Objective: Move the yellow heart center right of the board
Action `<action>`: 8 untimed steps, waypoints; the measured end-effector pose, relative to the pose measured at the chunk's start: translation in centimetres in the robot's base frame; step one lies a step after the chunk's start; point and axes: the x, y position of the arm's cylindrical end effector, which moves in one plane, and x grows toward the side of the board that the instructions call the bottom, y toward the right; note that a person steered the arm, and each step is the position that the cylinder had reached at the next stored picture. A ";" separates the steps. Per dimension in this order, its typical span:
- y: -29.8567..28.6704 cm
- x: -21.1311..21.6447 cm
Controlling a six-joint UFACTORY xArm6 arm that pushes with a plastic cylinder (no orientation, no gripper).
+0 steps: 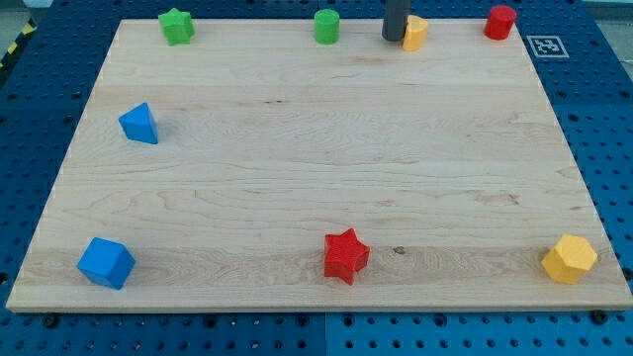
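The yellow heart (416, 33) lies at the view's top edge of the wooden board (316, 168), a little right of the middle. My tip (394, 38) is a dark rod standing right against the heart's left side; whether it touches cannot be told. The heart is partly hidden by the rod.
Along the top edge are a green star (176, 26), a green cylinder (326, 27) and a red cylinder (500, 22). A blue triangular block (139, 124) lies at the left. Along the bottom are a blue cube (106, 262), a red star (346, 255) and a yellow hexagon (570, 259).
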 end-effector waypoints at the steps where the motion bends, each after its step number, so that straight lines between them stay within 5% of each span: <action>1: 0.4 -2.3; 8: 6.2 10.2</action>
